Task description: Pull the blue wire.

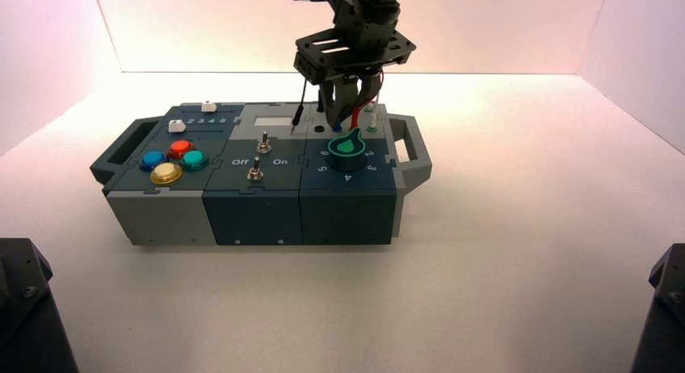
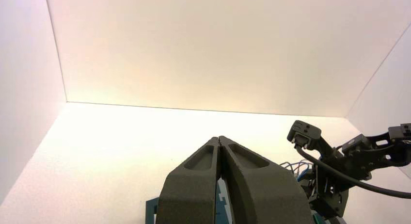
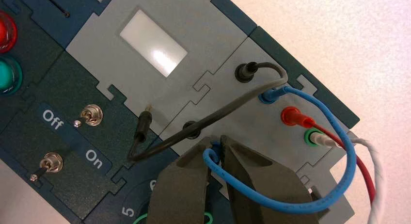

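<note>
From above, the right end effector [image 1: 341, 115] is over the box's far right module, behind the green-marked knob [image 1: 346, 150].

The left wrist view shows the left end effector [image 2: 219, 139] parked, its fingers together.

In the right wrist view, the right one's fingers close narrowly around one end of the blue wire [image 3: 291, 207]; the other plug [image 3: 275, 93] sits in its blue socket. The grip seems nearly made; the pull apparently remains.

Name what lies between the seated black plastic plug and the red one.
The blue wire's seated plug, in the right wrist view; right gripper holds its other end.
</note>
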Controlling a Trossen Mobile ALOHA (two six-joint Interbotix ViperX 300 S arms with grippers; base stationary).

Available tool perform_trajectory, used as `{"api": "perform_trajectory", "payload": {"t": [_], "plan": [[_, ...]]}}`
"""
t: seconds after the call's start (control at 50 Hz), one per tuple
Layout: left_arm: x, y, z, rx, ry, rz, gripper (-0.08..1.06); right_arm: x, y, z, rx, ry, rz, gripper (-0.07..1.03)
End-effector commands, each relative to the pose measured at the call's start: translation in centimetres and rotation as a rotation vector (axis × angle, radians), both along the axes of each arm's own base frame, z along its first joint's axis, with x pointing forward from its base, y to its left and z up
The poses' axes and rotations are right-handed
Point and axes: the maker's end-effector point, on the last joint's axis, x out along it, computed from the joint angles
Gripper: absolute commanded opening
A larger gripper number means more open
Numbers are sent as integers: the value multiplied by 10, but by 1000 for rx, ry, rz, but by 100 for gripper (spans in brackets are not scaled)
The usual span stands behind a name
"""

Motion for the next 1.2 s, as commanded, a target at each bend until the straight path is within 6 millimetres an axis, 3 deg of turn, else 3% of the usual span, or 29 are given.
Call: {"api": "perform_trajectory", "payload": {"t": [0.02, 0.16, 0.52, 0.7, 0.78, 0.86, 1.2], "plan": [[1, 0, 5, -5, -13, 1, -3, 9, 2, 36, 45, -53, -6, -2], [1, 0, 5, -5, -13, 3, -3, 10, 3, 49, 60, -70, -6, -2], [0, 0, 6, -6, -20, 1, -3, 8, 0, 47, 39, -56, 1, -2], [0, 0, 5, -1, -18, 2, -3, 7, -1, 60, 49, -81, 12, -2], [0, 0, 6, -2, -21, 2, -3, 6, 0, 71, 62, -93, 15, 11], [0, 0, 6, -2, -19, 2, -3, 4, -1, 80, 71, -95, 8, 35], [-1, 1, 7, 2, -29, 2, -3, -9, -6, 94, 66, -71, 14, 34]]}}
